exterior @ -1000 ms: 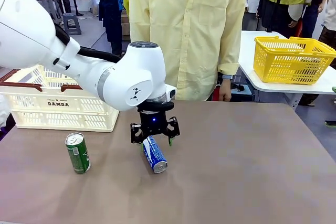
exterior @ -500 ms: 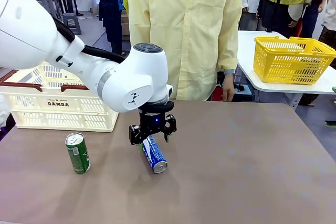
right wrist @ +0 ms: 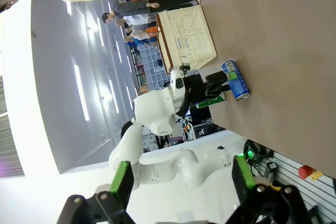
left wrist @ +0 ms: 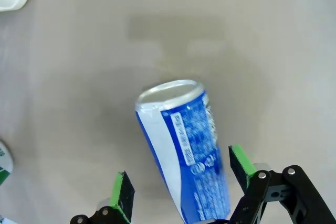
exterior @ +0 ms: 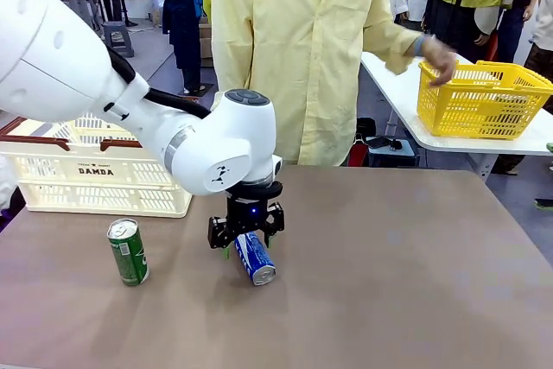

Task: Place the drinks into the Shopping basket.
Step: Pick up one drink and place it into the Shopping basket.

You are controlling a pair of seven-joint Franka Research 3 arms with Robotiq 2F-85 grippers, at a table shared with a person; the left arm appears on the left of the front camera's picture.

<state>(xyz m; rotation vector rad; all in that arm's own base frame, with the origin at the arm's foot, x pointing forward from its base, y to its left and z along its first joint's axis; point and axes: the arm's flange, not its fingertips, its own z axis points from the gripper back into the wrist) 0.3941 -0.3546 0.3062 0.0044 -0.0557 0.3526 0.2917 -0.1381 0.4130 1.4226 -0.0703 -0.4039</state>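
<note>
Blue can (exterior: 254, 258): lies on its side on the brown table (exterior: 406, 283), between the two fingers of the left gripper (exterior: 246, 246); its silver top points away from the fingers, toward the robot's side of the table.
Left gripper fingers: spread wide, one on each side of the blue can, low over the table. In the left wrist view one green pad (left wrist: 239, 162) sits just beside the can's side, and the other pad (left wrist: 124, 190) stands apart from it. No grip on the can.
Green can (exterior: 128, 252): stands upright on the table, well apart from the left gripper's fingers, off to the robot's left of them.
Shopping basket (exterior: 95, 183): cream-white crate with a dark rim at the table's far left edge, beyond the green can and away from the fingers.
Right gripper (right wrist: 182, 179): fingers spread wide and holding nothing, up in the air, well apart from both cans; the blue can lies far out ahead of them.
Person: stands at the far side of the table, one hand (exterior: 439, 58) in the air by a yellow basket (exterior: 479, 101) on a neighbouring white table.
</note>
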